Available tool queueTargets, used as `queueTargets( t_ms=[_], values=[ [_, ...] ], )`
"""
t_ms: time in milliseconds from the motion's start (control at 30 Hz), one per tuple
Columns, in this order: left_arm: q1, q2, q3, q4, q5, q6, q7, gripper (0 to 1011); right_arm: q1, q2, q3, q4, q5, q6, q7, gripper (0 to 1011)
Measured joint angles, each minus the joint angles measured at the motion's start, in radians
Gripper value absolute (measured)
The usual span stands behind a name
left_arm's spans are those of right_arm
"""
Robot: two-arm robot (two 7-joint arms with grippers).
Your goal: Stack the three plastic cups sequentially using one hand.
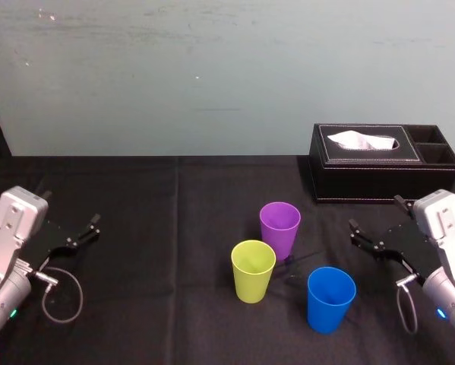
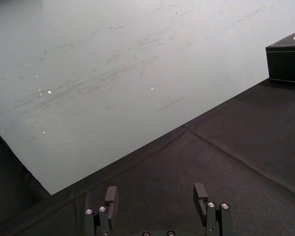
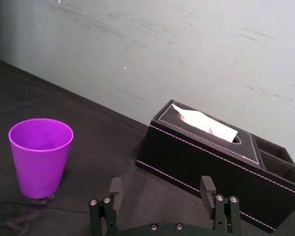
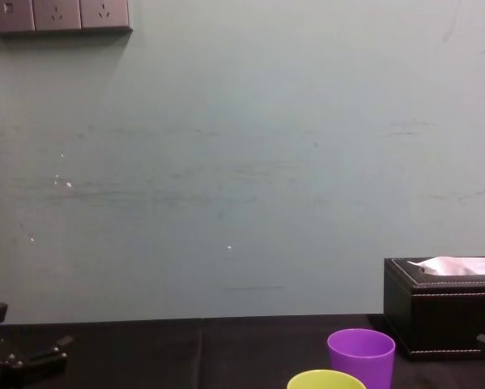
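Left gripper (image 1: 89,230) rests idle at far left, jaws spread. Yellow-green cup (image 1: 253,271), purple cup (image 1: 279,228) and blue cup (image 1: 330,298) stand upright, near but apart: nothing stacked yet. Right gripper (image 1: 354,233), just right of them, jaws spread, holds nothing; both nestings remain

— What stands behind the worktop (image 1: 136,304)?

— A plain, pale grey-green wall (image 4: 242,162), scuffed with faint streaks and a few white specks. A row of grey wall sockets (image 4: 57,14) sits high up on its left.

— And the surface itself?

— It is covered in black cloth (image 1: 121,190), with a crease (image 1: 176,220) running front to back near the middle. A black tissue box (image 1: 379,163) stands at the back right, near the wall.
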Motion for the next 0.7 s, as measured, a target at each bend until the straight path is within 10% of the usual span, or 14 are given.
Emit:
queueTargets(
  t_ms=[333, 700],
  values=[
    [0.000, 0.000, 0.000, 0.000, 0.000, 0.000, 0.000, 1000, -0.051, 0.002, 0.050, -0.049, 0.035, 0.000, 0.023, 1003],
    [0.000, 0.000, 0.000, 0.000, 0.000, 0.000, 0.000, 1000, -0.228, 0.101, 0.157, -0.188, 0.137, 0.039, 0.096, 1003]
  ],
)
